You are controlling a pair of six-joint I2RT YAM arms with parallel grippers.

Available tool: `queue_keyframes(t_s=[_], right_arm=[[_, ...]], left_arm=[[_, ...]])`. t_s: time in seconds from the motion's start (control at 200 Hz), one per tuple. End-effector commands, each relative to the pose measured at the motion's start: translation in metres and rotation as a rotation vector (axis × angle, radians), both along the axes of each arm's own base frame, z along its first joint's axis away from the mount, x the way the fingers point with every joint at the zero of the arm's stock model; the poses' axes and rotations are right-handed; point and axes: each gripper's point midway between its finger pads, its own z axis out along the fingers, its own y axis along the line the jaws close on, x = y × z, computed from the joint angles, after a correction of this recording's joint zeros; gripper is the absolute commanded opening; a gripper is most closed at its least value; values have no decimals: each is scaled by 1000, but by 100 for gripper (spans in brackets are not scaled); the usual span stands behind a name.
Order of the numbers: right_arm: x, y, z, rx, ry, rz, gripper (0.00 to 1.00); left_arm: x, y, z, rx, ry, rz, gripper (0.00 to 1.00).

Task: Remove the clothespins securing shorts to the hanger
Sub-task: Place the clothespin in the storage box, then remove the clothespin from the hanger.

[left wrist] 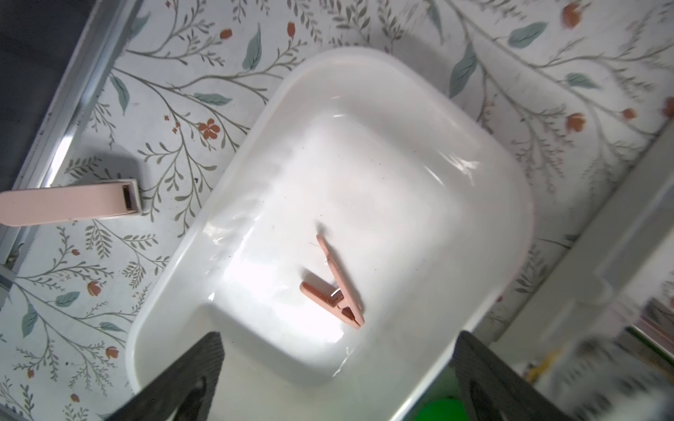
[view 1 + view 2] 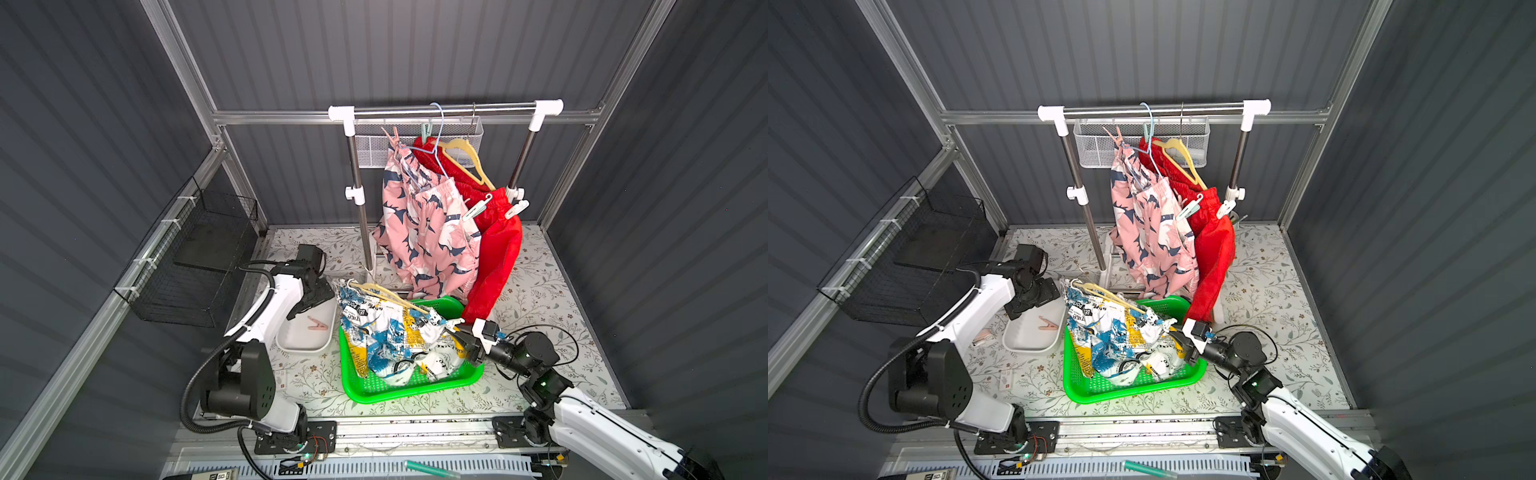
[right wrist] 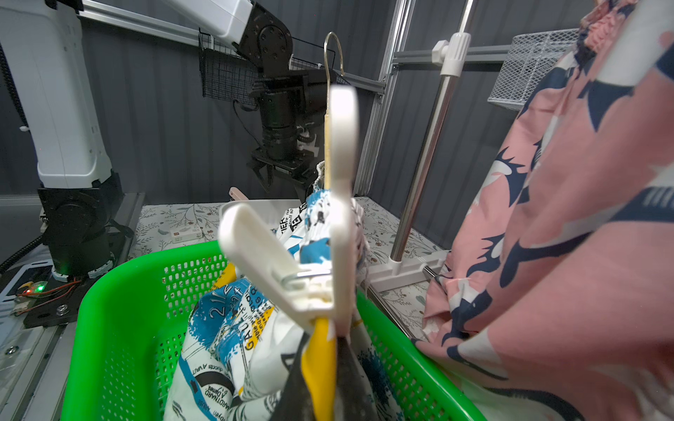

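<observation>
Hovering left of the green basket [image 2: 374, 397], left gripper [image 1: 339, 337] stood over the white tub [image 2: 291, 343], jaws spread wide with nothing between them. One pink clothespin [image 1: 335, 288] lay loose in the tub, likely the drop spot for freed pegs. A pale pink object [image 1: 69, 204] further left of the basket was too cropped to identify. Inside the basket, printed shorts [image 2: 386, 336] slumped on a cream hanger [image 2: 386, 297], probably so the basket took the weight. At the basket's right rim, right gripper [image 3: 324, 340] was pinched shut on the shorts' fabric just under a white clothespin [image 3: 310, 255], seemingly steadying it. Whether the hanger arm was in the pinch, couldn't tell. Behind the basket, pink shorts [image 2: 419, 232] and red shorts [image 2: 498, 249] hung pegged. A mint clothespin [image 2: 478, 208] showed; others were half hidden by folds.
</observation>
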Motion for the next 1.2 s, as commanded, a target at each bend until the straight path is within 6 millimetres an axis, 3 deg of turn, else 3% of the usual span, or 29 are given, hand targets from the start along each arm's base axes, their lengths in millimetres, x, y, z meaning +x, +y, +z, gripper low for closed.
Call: queue_keyframes(t_s=[0.0,0.15,0.565,0.856,1.196], right_arm=[[-2,-1,20,52,-41,3,0],[1,-1,20,55,-27,-10,0],[9,-3,20,56,17,-43,0],[18,-7,21,60,46,-89,0],[17,-5,24,59,51,-76,0]], left_arm=[[-10,-2,16,1,-16,-78,100],[-12,-17,44,-73,-142,-176,100],[-12,-86,107,-286,-490,-553,96],[-37,-143,155,-398,-747,-840,88],[-48,-171,186,-486,-894,-934,75]])
